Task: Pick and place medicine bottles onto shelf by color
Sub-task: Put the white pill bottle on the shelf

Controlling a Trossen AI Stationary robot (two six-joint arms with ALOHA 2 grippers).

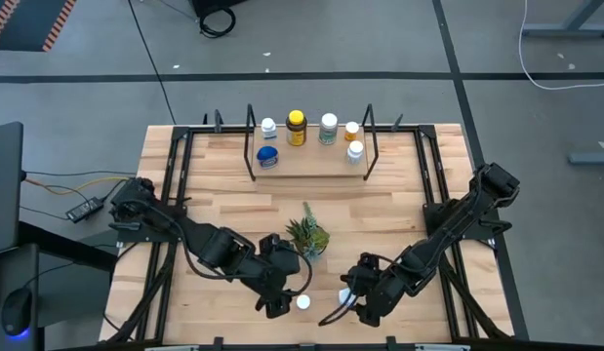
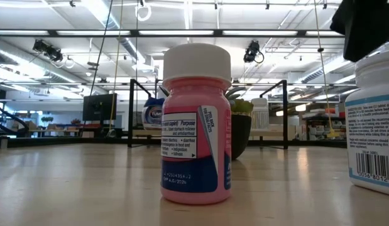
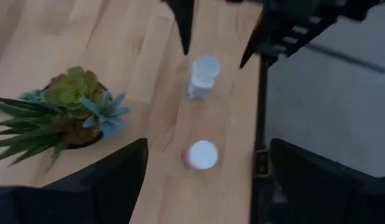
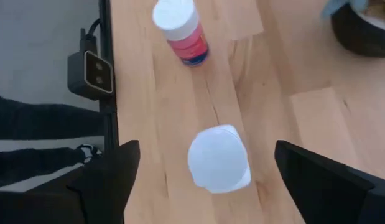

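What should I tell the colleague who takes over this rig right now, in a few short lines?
Left tool: open, above the pink bottle, holding nothing.
Right tool: open, above the white bottle, holding nothing.
Both bottles stand on the table's front edge, beside the potted succulent.
Done: six bottles on the shelf: blue jar, yellow-lidded dark bottle, an orange one, three white-capped.
Left: the pink and white bottles must go onto the shelf.

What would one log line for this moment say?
left gripper: open over pink bottle | right gripper: open over white bottle | shelf: six bottles
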